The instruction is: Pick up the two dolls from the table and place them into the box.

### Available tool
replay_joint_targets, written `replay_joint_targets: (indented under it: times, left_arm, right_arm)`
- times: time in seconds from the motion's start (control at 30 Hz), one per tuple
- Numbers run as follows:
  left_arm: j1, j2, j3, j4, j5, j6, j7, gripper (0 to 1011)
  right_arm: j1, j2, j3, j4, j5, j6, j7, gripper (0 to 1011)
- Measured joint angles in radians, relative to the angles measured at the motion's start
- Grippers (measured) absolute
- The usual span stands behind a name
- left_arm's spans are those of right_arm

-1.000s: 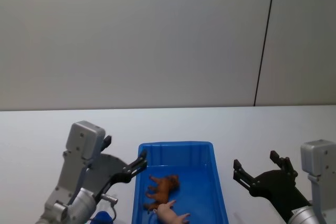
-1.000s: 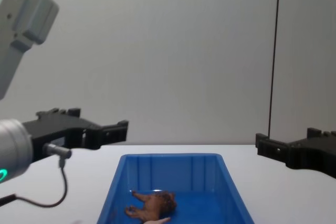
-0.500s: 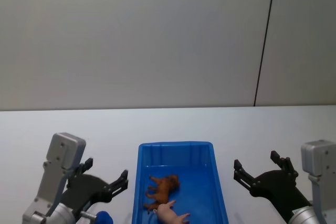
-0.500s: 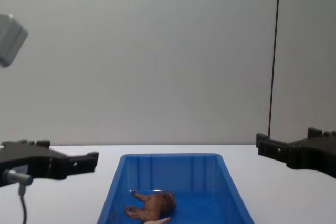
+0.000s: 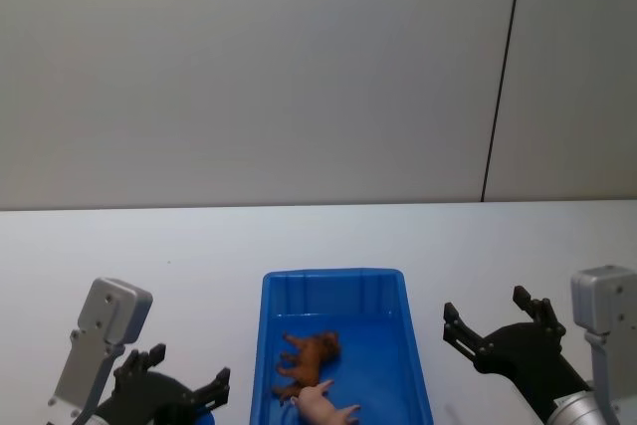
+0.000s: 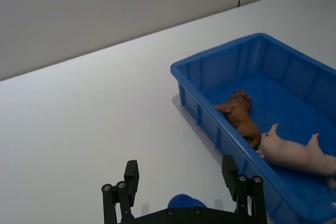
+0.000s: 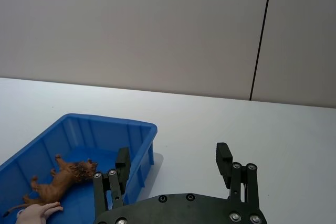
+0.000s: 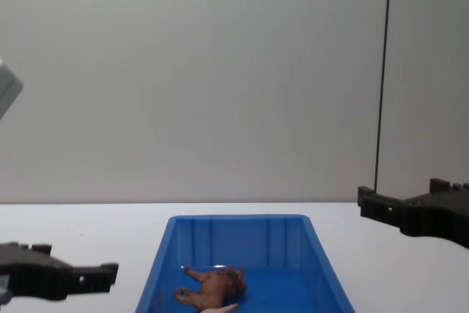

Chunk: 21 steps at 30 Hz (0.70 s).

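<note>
We see the lion (image 5: pixel 311 353) & pig (image 5: pixel 325 406) lying in the box (image 5: pixel 333 281), mid table (image 5: pixel 219 246). Left gripper (image 5: pixel 169 395) & right gripper (image 5: pixel 496 330) sit beside it, both spread wide, empty. Toys look light, hard, slick; we'd pinch round the belly.

White table (image 5: pixel 299 236) w/ blue box (image 5: pixel 333 282) at centre

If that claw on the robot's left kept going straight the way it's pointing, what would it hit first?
Probably nothing soon. The left gripper, open, points past the box along its outer side, over bare table. The wall behind seems the first thing in line, though depth is hard to judge.
</note>
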Motion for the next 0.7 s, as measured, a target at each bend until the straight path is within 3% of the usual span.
replay_joint_targets:
  times: [0.5, 0.7]
  left_arm:
    - [0.017, 0.011, 0.002, 0.023, -0.006, 0.055, -0.053, 996]
    - [0.015, 0.005, 0.005, 0.04, 0.004, 0.076, -0.063, 860]
  right_arm:
    - [0.0, 0.0, 0.0, 0.0, 0.0, 0.0, 0.0, 1001]
    - [0.0, 0.0, 0.0, 0.0, 0.0, 0.0, 0.0, 1001]
